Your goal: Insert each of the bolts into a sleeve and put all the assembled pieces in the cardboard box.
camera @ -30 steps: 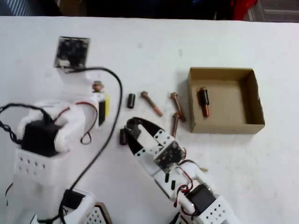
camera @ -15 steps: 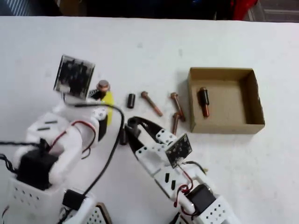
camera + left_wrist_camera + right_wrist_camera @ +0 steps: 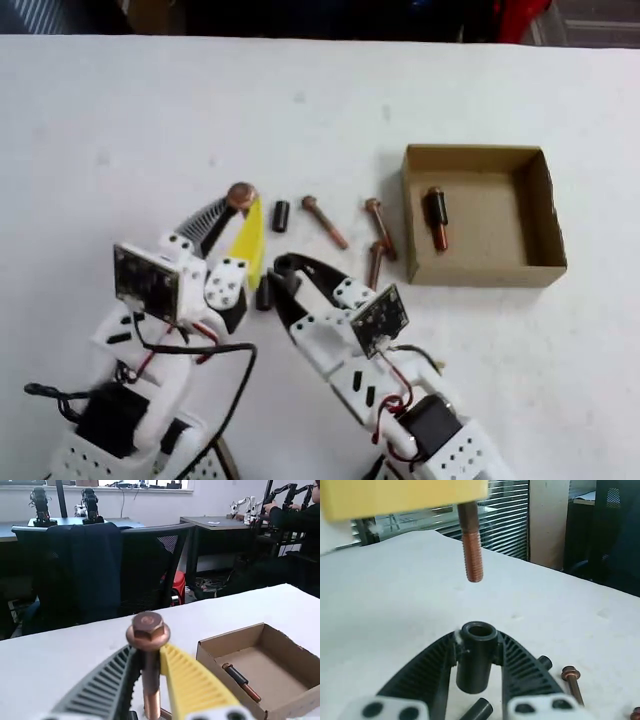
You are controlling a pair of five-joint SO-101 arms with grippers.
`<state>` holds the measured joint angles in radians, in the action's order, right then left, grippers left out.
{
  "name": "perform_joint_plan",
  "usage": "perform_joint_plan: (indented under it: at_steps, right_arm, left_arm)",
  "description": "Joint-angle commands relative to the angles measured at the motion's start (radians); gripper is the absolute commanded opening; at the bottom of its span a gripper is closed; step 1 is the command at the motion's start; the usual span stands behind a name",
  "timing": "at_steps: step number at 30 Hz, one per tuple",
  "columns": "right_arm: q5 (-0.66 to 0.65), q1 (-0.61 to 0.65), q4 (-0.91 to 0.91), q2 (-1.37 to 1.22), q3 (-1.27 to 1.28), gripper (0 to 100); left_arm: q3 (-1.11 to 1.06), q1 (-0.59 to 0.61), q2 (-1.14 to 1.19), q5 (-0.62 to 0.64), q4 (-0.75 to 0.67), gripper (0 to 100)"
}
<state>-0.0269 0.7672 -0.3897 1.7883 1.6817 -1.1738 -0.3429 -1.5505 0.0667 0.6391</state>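
Update: in the last second the left arm swung inward. That carried the bolt (image 3: 147, 630) sideways toward the right gripper (image 3: 476, 639). The right wrist rolled a little and its sleeve (image 3: 476, 667) stayed where it was.

Net effect: the bolt is now over the sleeve, so my read is that alignment is about done and insertion is next.

- Left gripper (image 3: 238, 204): fingers nearly closed, pinching the bolt shank just under the head, grey finger one side and yellow the other.
- Right gripper: black fingers closed snug on the sleeve's sides, held just above the table (image 3: 120, 90).
- Bolt: long axis close to vertical, hex head up, threaded tip down. In the right wrist view the tip hangs above the bore, clearly apart and roughly on line (maybe a touch off-centre, hard to call).
- Sleeve: axis upright, open bore facing up at the tip.

Elsewhere:
- One done piece (image 3: 437, 217) lies flat in the box (image 3: 478, 277).
- Three loose bolts (image 3: 323, 221) lie between the grippers and the box, with a spare sleeve (image 3: 281, 214) beside them.

So the job is early. Next move looks like a straight drop down the axis (any tilt and the threads could snag the rim).
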Motion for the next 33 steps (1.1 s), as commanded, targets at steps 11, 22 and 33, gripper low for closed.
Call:
perform_joint_plan:
  at_steps: [11, 22, 33]
  right_arm:
    - [-0.114, 0.005, -0.001, 0.013, 0.008, 1.7]
    - [-0.121, 0.004, -0.008, 0.013, 0.008, 1.7]
    - [-0.123, 0.002, -0.042, 0.013, 0.008, 1.7]
  left_arm:
    - [0.012, -0.024, -0.025, 0.074, -0.029, 2]
    - [0.061, -0.062, -0.025, 0.074, 0.084, 2]
    - [0.075, -0.065, -0.024, 0.12, 0.104, 2]
